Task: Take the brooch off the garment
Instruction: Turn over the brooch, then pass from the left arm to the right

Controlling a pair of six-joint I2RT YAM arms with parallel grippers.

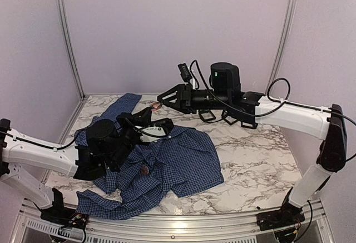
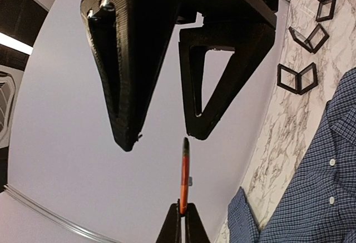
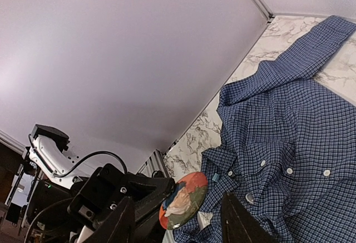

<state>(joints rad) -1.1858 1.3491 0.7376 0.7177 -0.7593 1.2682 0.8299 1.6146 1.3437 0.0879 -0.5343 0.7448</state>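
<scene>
My left gripper point(image 1: 151, 109) is raised above the table and shut on the brooch point(image 1: 156, 105). The left wrist view shows the brooch edge-on as a thin orange disc point(image 2: 184, 176) pinched between its fingertips point(image 2: 173, 227). In the right wrist view its painted red, green and cream face point(image 3: 183, 199) shows. My right gripper point(image 1: 163, 99) is open, its fingertips point(image 2: 125, 134) on either side of the brooch's far edge and not touching it. The garment point(image 1: 167, 159), a dark blue checked shirt with pale buttons point(image 3: 288, 170), lies crumpled on the marble table below.
Small black square frame boxes point(image 2: 297, 79) stand on the table at the back near the right arm point(image 1: 289, 115). A small reddish-brown round spot point(image 1: 144, 169) shows on the shirt. The left arm point(image 1: 50, 154) lies over the shirt's left part. Walls enclose the table point(image 1: 261, 159).
</scene>
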